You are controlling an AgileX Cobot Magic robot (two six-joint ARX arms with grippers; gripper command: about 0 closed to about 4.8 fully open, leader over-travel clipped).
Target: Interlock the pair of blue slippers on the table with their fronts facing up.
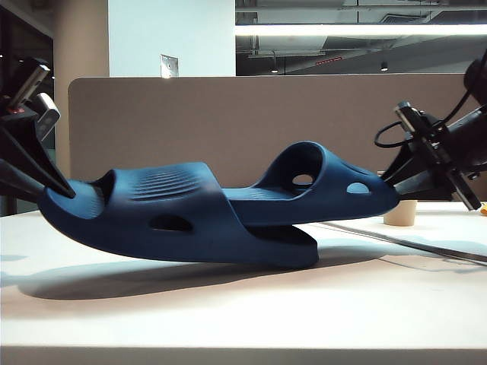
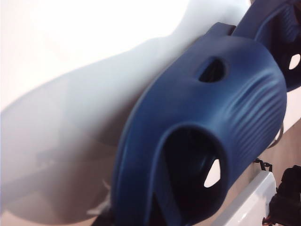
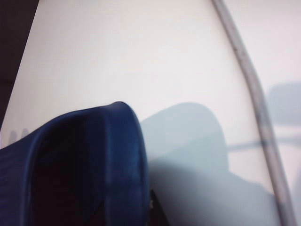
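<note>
From my station I see a small beige cup point(image 1: 400, 213) standing upright on the right, toward the far edge. A thin grey cable point(image 1: 403, 242) runs along the surface just in front of it, slanting to the near right; the right wrist view shows the same cable point(image 3: 256, 94) as a long pale line. Farther off, a cream column point(image 1: 80, 38) rises at far left, with a small silver plate point(image 1: 169, 66) on the pale wall beside it. A bright strip light point(image 1: 358, 30) glows under the dark ceiling at far right.
</note>
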